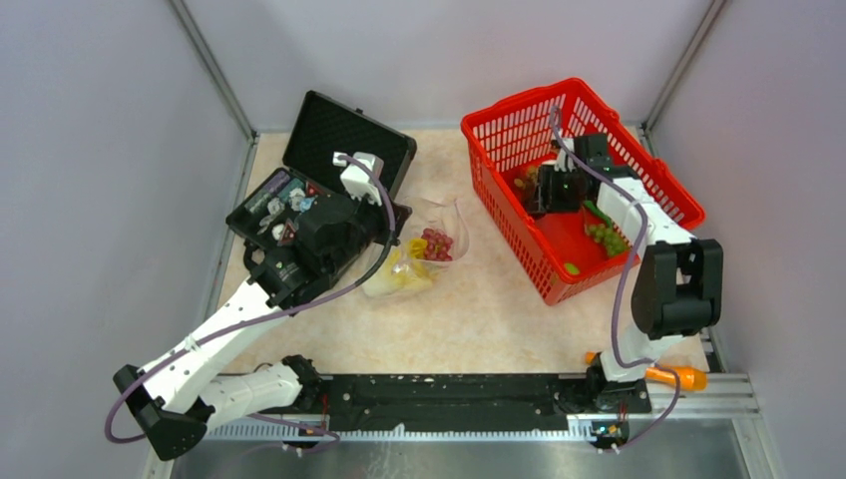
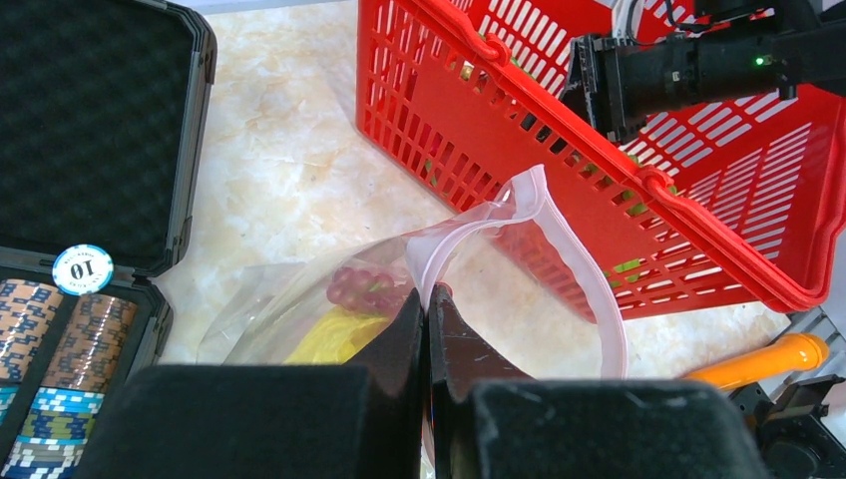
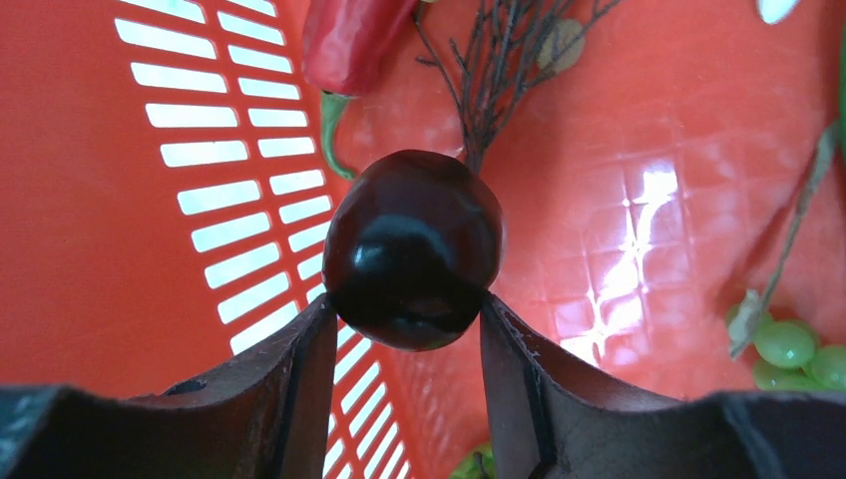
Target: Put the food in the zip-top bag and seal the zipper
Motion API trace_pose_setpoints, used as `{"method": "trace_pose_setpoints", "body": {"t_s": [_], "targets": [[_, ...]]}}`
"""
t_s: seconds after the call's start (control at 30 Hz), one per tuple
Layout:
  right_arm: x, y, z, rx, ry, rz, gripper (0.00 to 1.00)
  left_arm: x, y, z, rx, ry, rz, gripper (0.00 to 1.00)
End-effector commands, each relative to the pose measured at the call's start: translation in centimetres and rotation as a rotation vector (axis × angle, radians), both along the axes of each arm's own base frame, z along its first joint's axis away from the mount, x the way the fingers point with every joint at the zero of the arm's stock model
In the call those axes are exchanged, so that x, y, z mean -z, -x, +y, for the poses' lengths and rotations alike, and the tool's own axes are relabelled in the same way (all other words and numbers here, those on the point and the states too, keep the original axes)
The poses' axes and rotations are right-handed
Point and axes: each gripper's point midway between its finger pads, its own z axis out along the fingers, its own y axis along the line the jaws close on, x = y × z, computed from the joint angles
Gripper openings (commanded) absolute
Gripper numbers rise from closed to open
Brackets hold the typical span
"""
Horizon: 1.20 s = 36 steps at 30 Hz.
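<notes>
The zip-top bag [image 1: 419, 257] lies between the black case and the red basket, with red-purple grapes [image 1: 436, 243] and the yellow leafy bunch [image 1: 409, 273] inside. My left gripper [image 2: 427, 294] is shut on the bag's mouth edge, pinching the pale pink zipper [image 2: 591, 289], and the mouth stands open in a loop. The grapes [image 2: 354, 287] and the yellow bunch [image 2: 324, 334] show through the plastic. My right gripper [image 3: 409, 309] is inside the basket, shut on a dark glossy round fruit [image 3: 414, 244]. Green grapes [image 3: 793, 349] lie at the right.
The red basket [image 1: 519, 100] stands at the back right and holds green grapes [image 1: 607, 238], a green fruit [image 1: 572, 268] and a red chili [image 3: 349, 35]. The open black case [image 1: 344, 135] with chips [image 2: 60, 339] is at the left. An orange-handled tool [image 1: 678, 377] lies by the right base.
</notes>
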Motion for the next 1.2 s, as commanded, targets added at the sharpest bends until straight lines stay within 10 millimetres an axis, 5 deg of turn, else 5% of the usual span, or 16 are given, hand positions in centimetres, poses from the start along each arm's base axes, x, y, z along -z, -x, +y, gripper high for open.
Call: {"method": "trace_pose_setpoints", "body": {"t_s": [0.0,0.3,0.6,0.83,1.17], "targets": [[-4.4,-1.1,-1.3,0.090,0.011,-0.175,0.20,-2.4,-0.3,-0.5,0.012,0.054,-0.055,0.00],[-16.0,1.1,-1.6,0.127,-0.059,-0.519,0.20,-2.6,-0.6,-0.1,-0.011,0.036,-0.069,0.00],[-24.0,7.7,4.5,-0.167,-0.419,-0.758,0.19,-2.1,-0.9,-0.9,0.011,0.034,-0.055,0.00],[-24.7,14.0,9.5,-0.585,-0.526,-0.780,0.19,-2.1,-0.8,-1.1,0.019,0.044,-0.053,0.00],[-21.3,16.7,16.1,-0.825,-0.439,-0.612,0.19,-1.8,-0.9,-1.6,0.033,0.046,-0.043,0.00]]}}
